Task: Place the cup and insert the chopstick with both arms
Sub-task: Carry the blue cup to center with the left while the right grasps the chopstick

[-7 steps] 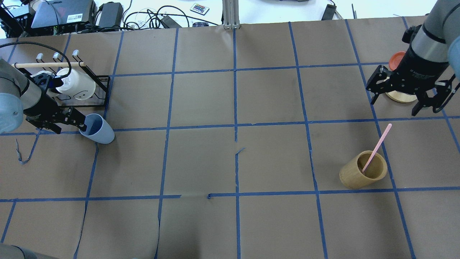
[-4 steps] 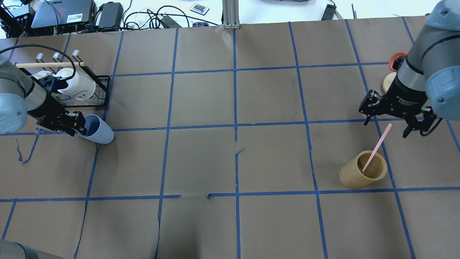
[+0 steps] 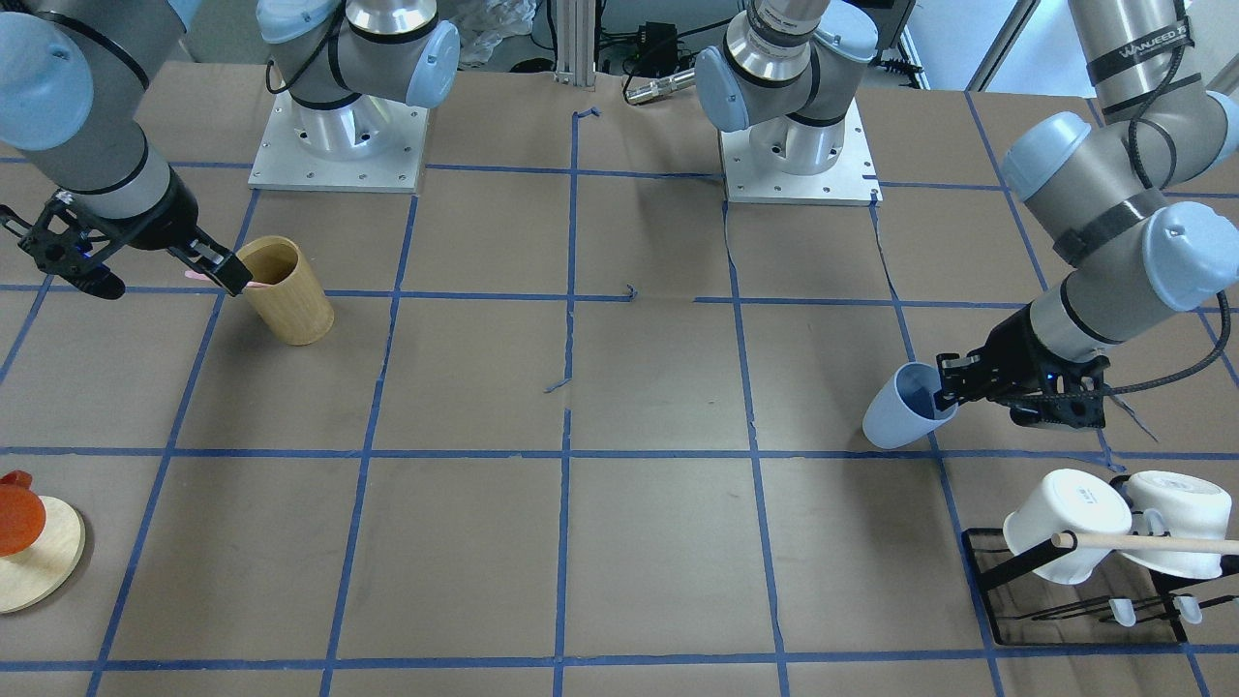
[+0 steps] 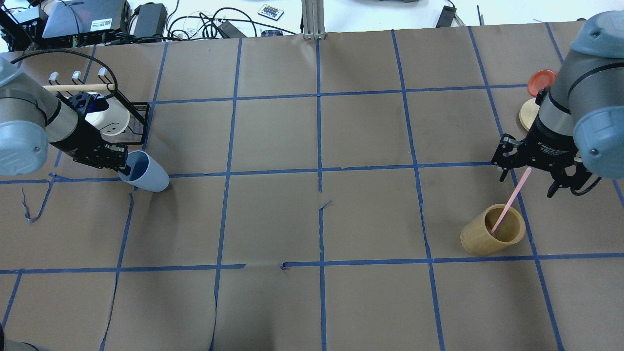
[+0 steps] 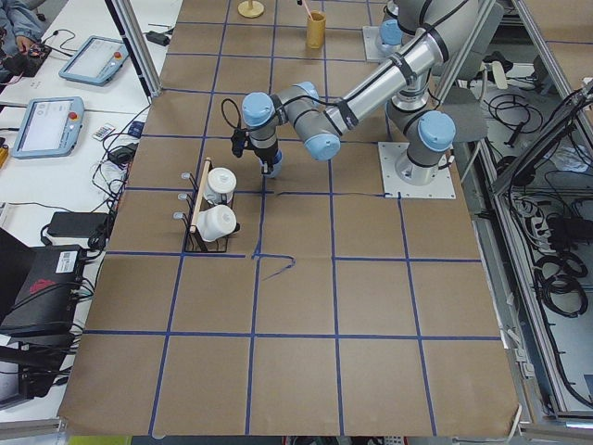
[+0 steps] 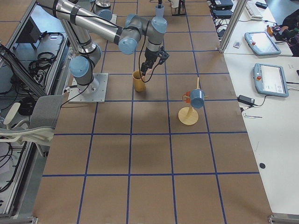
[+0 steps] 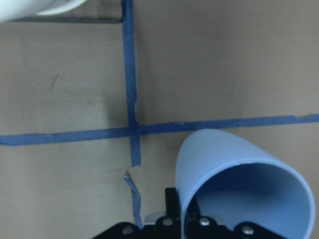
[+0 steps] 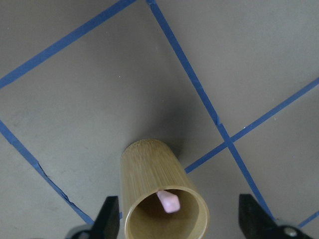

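Across the table (image 4: 273,136), brown paper squared off in blue tape (image 4: 319,122) runs to the far edge, where a metal post (image 4: 312,19) stands among cables (image 4: 195,24) on a white surface (image 4: 370,14). Between my two ends lies a broad run of bare squares, with one short tear (image 4: 324,204) near the middle. In the side views the paper carries on well past both my work spots, and tablets (image 5: 93,60) lie on benches along the operators' side.

My left arm (image 4: 34,114) reaches in low beside the black wire rack (image 4: 141,122), which holds white mugs (image 3: 1060,523) and a pale wooden rod (image 4: 87,87). My right arm (image 4: 580,83) comes down over the right-hand squares, near a round wooden base (image 4: 526,114) with an orange piece (image 4: 542,80) on it.

Now the tan wooden cylinder (image 4: 487,239): it is standing near a tape crossing, well apart from everything on the left.

The cup (image 4: 151,173), light blue, is at the left end just beside the rack's near corner. It is tipped over, mouth toward my left gripper (image 4: 124,167), which is pinched on the rim, one finger inside and one outside. I cannot tell whether the cup's base touches the paper.

And the chopstick (image 4: 511,200), pale pink, leans in the cylinder. Its top end rises between the fingers of my right gripper (image 4: 527,184). That gripper is spread wide, and the wrist view shows room on either side of the tip.
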